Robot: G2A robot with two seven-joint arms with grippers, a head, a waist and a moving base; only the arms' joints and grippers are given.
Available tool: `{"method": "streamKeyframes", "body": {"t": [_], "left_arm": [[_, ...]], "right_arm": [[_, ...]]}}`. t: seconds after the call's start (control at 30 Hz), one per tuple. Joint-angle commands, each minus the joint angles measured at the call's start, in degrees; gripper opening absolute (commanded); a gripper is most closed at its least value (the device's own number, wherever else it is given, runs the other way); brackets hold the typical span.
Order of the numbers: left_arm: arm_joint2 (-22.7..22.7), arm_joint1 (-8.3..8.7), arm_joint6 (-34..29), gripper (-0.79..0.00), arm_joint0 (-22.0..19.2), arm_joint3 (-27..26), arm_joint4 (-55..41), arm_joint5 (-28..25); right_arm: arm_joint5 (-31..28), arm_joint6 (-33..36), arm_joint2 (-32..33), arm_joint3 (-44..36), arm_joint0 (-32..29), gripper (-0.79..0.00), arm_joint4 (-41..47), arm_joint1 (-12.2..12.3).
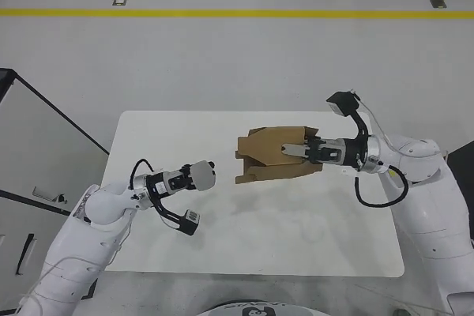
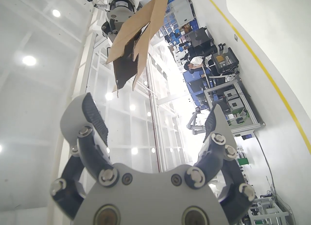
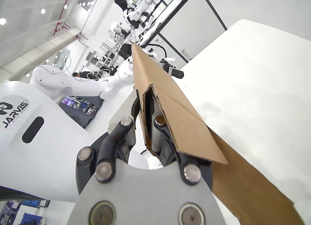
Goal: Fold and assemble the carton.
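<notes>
A brown cardboard carton [image 1: 273, 155], already opened into a hollow sleeve with loose flaps, hangs above the far right part of the white table [image 1: 221, 245]. My right gripper [image 1: 294, 150] is shut on one panel of the carton [image 3: 167, 104], which runs up between its fingers. My left gripper [image 1: 210, 171] hovers over the table's left half, pointing toward the carton with a gap between them. Its fingers [image 2: 93, 114] stand open and empty, and the carton [image 2: 136, 41] shows farther off past them.
A black-framed rack [image 1: 16, 158] stands off the table's left side. A yellow floor line [image 1: 237, 13] runs along the far side. The table's near half is bare white surface.
</notes>
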Motion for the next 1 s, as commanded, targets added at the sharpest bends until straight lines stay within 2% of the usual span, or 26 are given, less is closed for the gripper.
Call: {"method": "streamKeyframes", "body": {"t": [0.0,0.57,0.7,0.73,0.77,0.97], "left_arm": [[0.05,-0.01,-0.01,0.0,-0.02,-0.01,0.0,0.01],[0.0,-0.01,-0.29,0.0,0.01,0.07,-0.01,-0.28],[-0.24,0.05,-0.64,0.0,-0.43,-0.35,-2.19,-7.71],[-0.38,0.06,-0.94,0.0,-0.45,-0.48,-4.38,-11.98],[-0.43,0.09,-0.7,0.0,-0.54,-0.9,-5.2,-13.72],[-0.69,0.12,-0.61,0.0,-0.82,-1.54,-5.41,-14.31]], "right_arm": [[0.05,0.05,-0.01,0.02,-0.01,-0.785,0.06,0.0],[0.05,0.05,-0.01,0.02,-0.01,-0.785,0.06,0.0],[0.05,0.05,-0.01,0.02,-0.01,-0.785,0.06,0.0],[0.05,0.05,-0.01,0.02,-0.01,-0.785,0.06,0.0],[0.05,0.05,-0.01,0.02,-0.01,-0.785,0.06,0.0],[0.05,0.05,-0.01,0.02,-0.01,-0.785,0.06,0.0]]}}
